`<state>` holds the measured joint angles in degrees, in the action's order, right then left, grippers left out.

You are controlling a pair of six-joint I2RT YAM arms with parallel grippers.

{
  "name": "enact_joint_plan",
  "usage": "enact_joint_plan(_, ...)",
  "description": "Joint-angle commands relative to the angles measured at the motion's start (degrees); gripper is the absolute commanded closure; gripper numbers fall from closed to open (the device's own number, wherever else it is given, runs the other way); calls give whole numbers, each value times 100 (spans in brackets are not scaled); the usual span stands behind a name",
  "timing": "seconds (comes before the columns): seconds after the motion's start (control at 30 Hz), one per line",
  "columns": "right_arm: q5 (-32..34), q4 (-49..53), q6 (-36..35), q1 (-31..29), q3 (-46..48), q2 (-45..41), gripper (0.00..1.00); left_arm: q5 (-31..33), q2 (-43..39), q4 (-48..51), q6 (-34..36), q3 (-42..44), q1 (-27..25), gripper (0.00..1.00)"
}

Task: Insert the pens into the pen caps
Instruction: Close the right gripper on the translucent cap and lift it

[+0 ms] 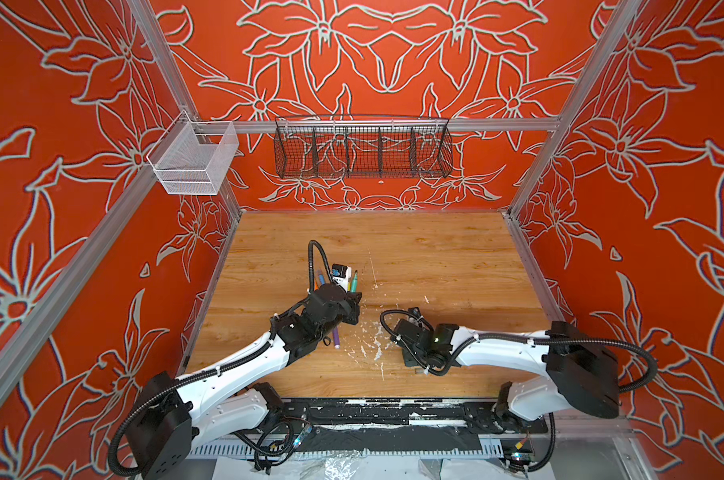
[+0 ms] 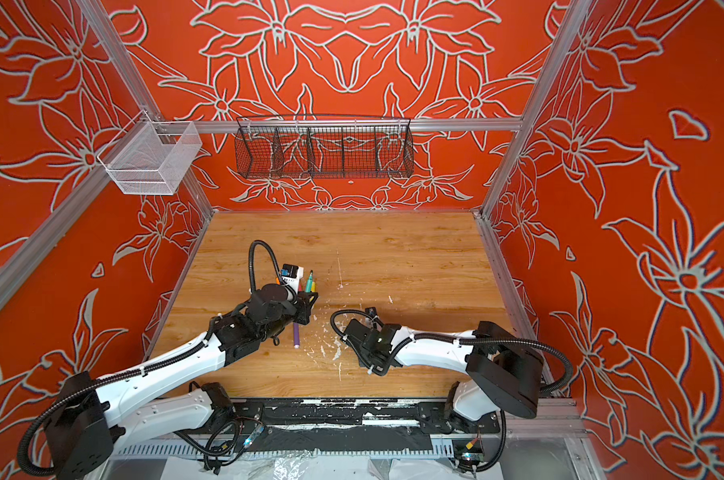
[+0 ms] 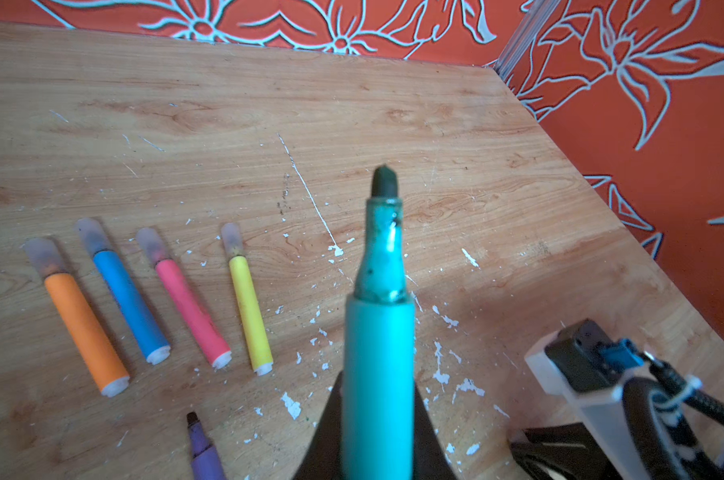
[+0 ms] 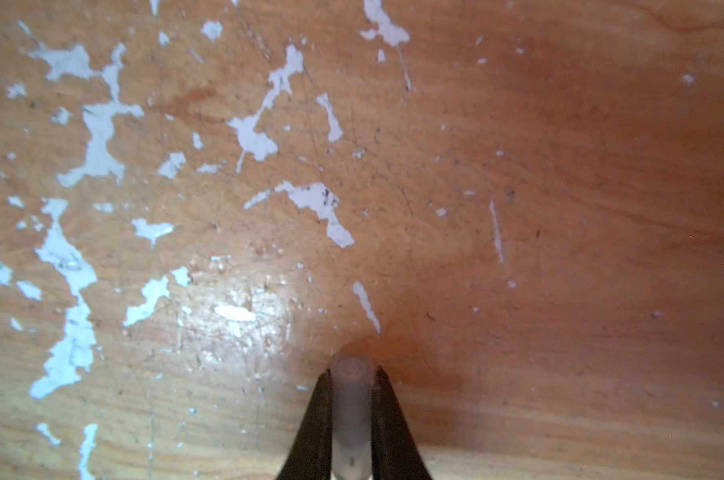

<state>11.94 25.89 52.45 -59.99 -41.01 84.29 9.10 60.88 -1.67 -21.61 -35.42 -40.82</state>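
Pen and cap, both held.
The left gripper (image 3: 379,415) squeezed the green pen (image 3: 379,353) (tip bare) left of middle; the right gripper (image 4: 352,372) pinched a clear pen cap (image 4: 350,419) down at the table (image 4: 560,208).

Both top views look down from high above the near edge, facing the far wall. They share the whole desk (image 1: 435,249) and both arms, barely shifted sideways. The left wrist camera sits close behind the left tool (image 3: 379,415), looking along the green pen (image 3: 379,353) toward the far right corner. The right wrist camera faces almost straight down, very near the desk, with the right tool (image 4: 352,415) and clear cap (image 4: 352,399) at its edge.
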Motion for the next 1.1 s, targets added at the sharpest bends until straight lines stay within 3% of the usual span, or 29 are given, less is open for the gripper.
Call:
enact_joint_plan(0.0, -472, -49, -122, 105, 207, 268, 100, -288, -188, -378, 129, 117, 21, 100)
enact_joint_plan(0.3, -400, 151, -349, 466, -404, -59, 100, -442, -633, -592, 179, 337, 21, 100)
enact_joint_plan(0.7, 199, 555, -486, 853, -1505, -1347, 100, -867, -1011, -918, 336, 592, 21, 100)
enact_joint_plan(1.07, 441, 60, -889, 864, -2681, -2135, 100, -1795, -1113, -1596, 550, 895, 12, 100)
